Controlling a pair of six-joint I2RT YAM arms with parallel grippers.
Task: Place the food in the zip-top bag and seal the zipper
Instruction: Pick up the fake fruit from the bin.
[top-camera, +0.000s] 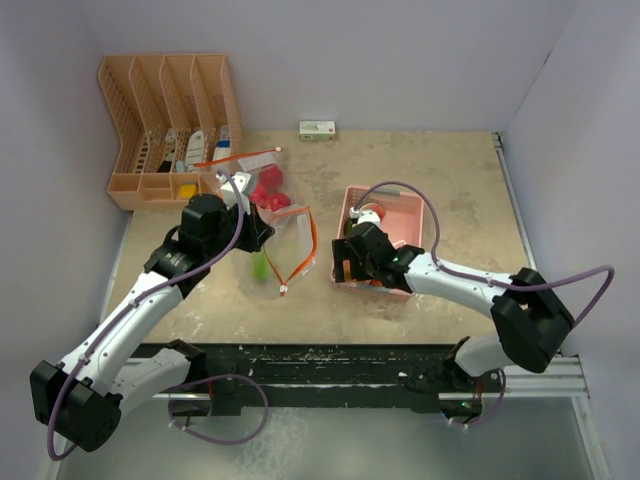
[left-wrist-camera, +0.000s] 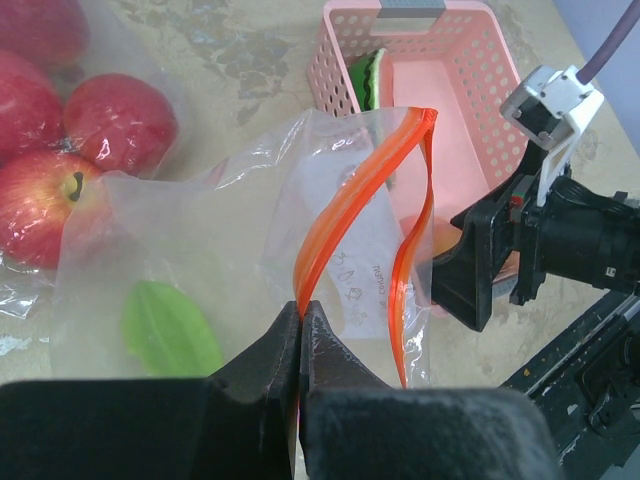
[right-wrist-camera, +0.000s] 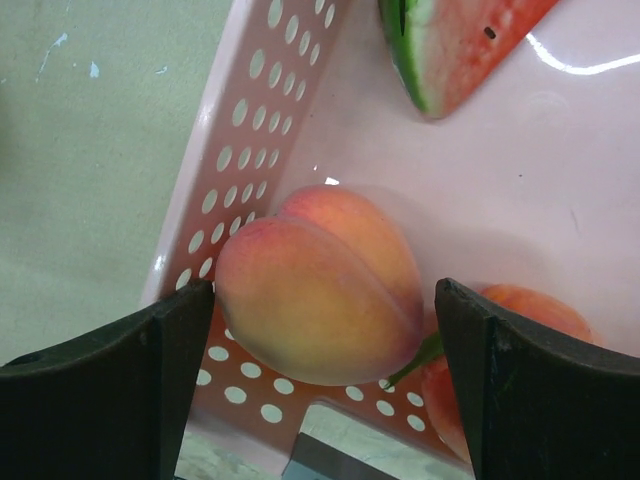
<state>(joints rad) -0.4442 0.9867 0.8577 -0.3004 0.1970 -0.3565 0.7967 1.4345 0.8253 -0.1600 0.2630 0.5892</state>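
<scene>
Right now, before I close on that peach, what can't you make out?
- Top view: the right pincer covers much of the basket, so its fruit count is hidden.
- Right wrist view: a red fruit is half hidden behind the peach and the pincer.
- Left wrist view: the apples are cut off by the left edge.
- Top view: the rack's contents are too small.

Left gripper (top-camera: 262, 232) at mouth of zip-top bag (top-camera: 297, 250), red fruits (top-camera: 268, 189) just beyond, green piece (top-camera: 260, 266) on near side. Right gripper (top-camera: 348, 266) low in pink basket (top-camera: 425, 215) (near-left corner). File rack (top-camera: 165, 120) far-left.
</scene>
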